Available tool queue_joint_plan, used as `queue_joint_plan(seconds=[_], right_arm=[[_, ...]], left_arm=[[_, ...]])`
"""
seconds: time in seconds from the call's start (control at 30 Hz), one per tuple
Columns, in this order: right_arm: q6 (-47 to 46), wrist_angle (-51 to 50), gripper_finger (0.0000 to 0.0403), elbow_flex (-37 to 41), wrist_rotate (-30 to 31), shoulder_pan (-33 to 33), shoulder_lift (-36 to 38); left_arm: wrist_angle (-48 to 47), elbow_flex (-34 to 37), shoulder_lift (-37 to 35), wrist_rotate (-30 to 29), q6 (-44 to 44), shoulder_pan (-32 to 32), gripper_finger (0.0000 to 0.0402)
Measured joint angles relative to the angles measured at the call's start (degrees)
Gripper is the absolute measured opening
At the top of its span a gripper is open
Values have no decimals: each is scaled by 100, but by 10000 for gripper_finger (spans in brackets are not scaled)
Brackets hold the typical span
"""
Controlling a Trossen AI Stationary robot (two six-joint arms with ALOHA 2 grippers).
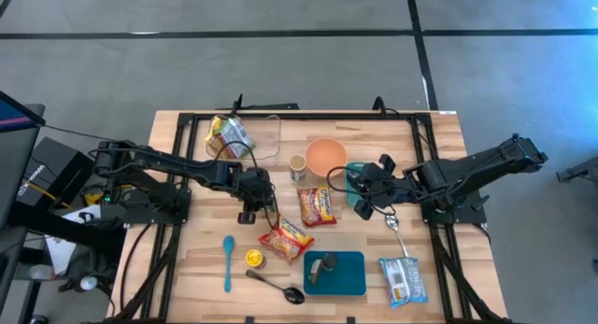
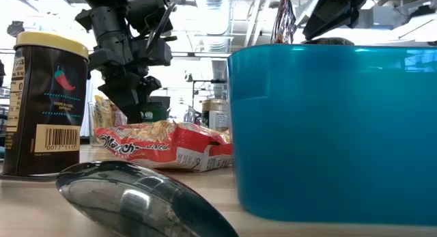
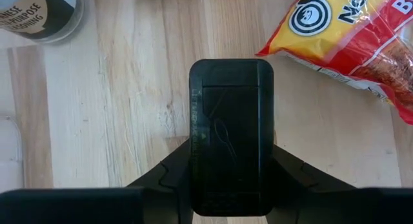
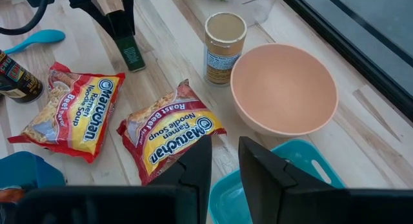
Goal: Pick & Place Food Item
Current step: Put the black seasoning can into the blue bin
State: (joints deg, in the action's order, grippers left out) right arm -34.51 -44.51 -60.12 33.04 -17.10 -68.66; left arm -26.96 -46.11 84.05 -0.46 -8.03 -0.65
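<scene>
Left tool: lowered close over the table, just beside a noodle packet; fingers seen nearly together in the left wrist view, a dark box held; apparently carrying or placing it.
Right tool: held above the rim of a teal tray; fingers a narrow gap apart, empty; aimed at a second noodle packet.
Food: both packets lie flat on the table, untouched; a peach bowl is judged the likely destination.

Bright even light, blurred near spoon
</scene>
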Motion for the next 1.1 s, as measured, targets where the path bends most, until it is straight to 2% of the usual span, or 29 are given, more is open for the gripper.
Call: queue_joint_plan(seconds=[0.2, 0.47, 0.63, 0.93, 1.1], right_arm=[[6, 187, 72, 56, 230, 0, 0], [715, 1771, 72, 883, 278, 0, -5], [1037, 2565, 72, 1245, 251, 0, -3], [1118, 2767, 72, 1268, 150, 37, -4], [1225, 2762, 72, 1268, 188, 39, -4]], left_arm=[[7, 0, -55, -4, 101, -2, 120], [288, 0, -493, 6, 554, -2, 120], [692, -6, -828, 235, 843, -2, 123], [1776, -5, -827, 545, 848, -2, 122], [1843, -204, -751, 545, 837, -6, 122]])
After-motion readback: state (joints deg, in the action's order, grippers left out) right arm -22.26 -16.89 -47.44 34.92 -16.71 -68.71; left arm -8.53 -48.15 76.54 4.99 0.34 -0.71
